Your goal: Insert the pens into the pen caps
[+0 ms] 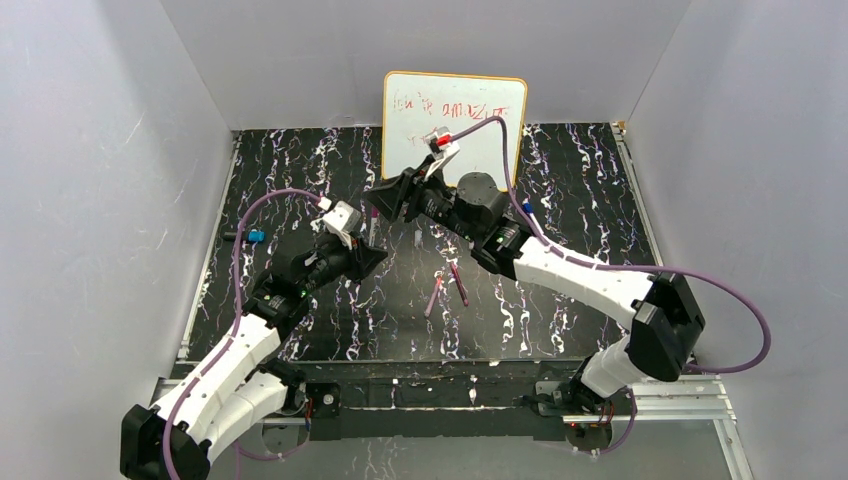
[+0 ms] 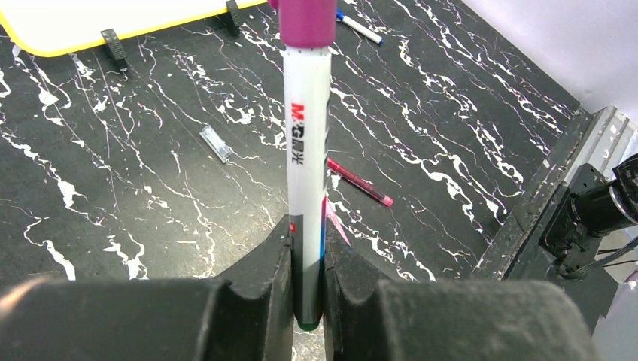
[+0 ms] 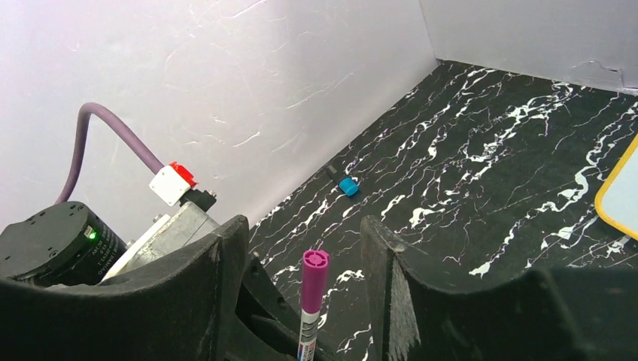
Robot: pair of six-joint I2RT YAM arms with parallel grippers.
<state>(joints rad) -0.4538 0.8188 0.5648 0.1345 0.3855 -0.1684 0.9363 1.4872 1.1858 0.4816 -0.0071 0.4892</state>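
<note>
Black white-veined desk (image 1: 600, 170), pale walls, whiteboard (image 1: 455, 110) standing at the back edge.

Left fingers (image 2: 263, 293) are clamped on the lower end of a white-bodied pen (image 2: 307, 173). The pen stands upright in the grip, with red and black print on the barrel. A magenta cap (image 2: 308, 19) sits on its top end.

Right fingers (image 3: 222, 263) are apart, one on each side of that capped end. The right wrist view shows a gap on both sides and no contact.

From overhead, the two arms meet mid-desk in front of the whiteboard, with the right one further back.

Loose on the desk:
- pink pen (image 1: 433, 297) and darker magenta pen (image 1: 459, 283), lying near each other at centre, right of the left arm
- white pen with blue end (image 2: 360, 26), near the whiteboard's right side
- small clear tube (image 2: 216, 143), lying alone
- blue item (image 3: 347, 186) by the left wall, can't tell what it is
</note>
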